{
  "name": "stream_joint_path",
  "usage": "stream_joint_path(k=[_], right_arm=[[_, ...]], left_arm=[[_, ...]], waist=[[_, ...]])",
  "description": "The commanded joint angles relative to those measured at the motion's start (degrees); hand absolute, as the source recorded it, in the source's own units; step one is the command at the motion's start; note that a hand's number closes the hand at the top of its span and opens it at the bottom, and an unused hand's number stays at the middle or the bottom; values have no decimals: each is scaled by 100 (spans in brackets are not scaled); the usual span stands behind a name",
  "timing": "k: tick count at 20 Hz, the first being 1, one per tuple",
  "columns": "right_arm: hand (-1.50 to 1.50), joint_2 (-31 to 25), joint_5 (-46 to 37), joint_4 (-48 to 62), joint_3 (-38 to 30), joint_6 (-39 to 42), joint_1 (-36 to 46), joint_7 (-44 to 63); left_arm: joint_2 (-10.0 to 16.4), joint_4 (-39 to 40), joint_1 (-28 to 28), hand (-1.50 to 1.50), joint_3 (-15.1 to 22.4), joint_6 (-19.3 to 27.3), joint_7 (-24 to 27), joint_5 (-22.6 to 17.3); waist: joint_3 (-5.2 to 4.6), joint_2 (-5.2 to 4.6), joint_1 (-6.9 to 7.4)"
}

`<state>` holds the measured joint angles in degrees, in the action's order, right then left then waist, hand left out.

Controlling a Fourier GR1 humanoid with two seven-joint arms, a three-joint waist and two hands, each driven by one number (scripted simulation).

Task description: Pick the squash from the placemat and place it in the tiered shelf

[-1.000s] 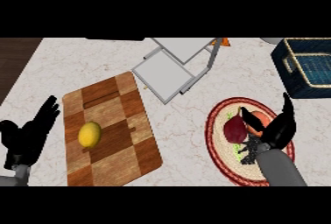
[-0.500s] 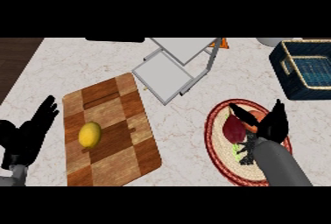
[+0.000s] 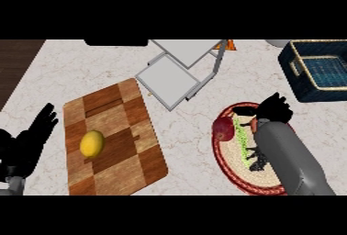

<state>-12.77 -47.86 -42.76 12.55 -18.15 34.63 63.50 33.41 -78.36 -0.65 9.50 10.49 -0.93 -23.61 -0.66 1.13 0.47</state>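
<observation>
A dark red squash (image 3: 223, 130) lies on the left part of a round placemat (image 3: 235, 172) with a red rim, right of centre. My right hand (image 3: 274, 109) hovers over the mat's far edge, just right of the squash and apart from it, fingers relaxed and holding nothing. Its grey forearm covers the mat's right side. The grey tiered shelf (image 3: 177, 73) stands at the back centre, beyond the squash. At the left edge my left hand (image 3: 30, 138) rests open, fingers up.
A wooden cutting board (image 3: 122, 137) with a yellow lemon (image 3: 92, 144) on it lies left of centre. A dark blue basket (image 3: 318, 69) sits at the back right. A small orange object (image 3: 230, 44) shows behind the shelf.
My right hand has moved forward and slightly left over the placemat, farther from the squash, and its forearm now covers more of the mat. The left hand has stayed still.
</observation>
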Motion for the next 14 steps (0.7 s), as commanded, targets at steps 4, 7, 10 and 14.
stream_joint_path(k=[4,7,10,14], right_arm=[[-150,72,-77,-571,209,1813,433,1485],[-150,-197,-9,-1130,147,1911,-82,1383],[-150,-192,1,-1098,-6,2125,59,1512],[-150,-200,-171,-1612,61,2006,-683,1422]], left_arm=[[-132,49,-2,0,-35,114,7,136],[-90,-149,276,0,-186,36,94,62],[-164,-81,59,0,-164,72,-42,149],[55,-24,272,0,-479,-384,81,-91]], waist=[[51,-53,-147],[57,-47,-150],[59,-78,-107],[59,-74,-112]])
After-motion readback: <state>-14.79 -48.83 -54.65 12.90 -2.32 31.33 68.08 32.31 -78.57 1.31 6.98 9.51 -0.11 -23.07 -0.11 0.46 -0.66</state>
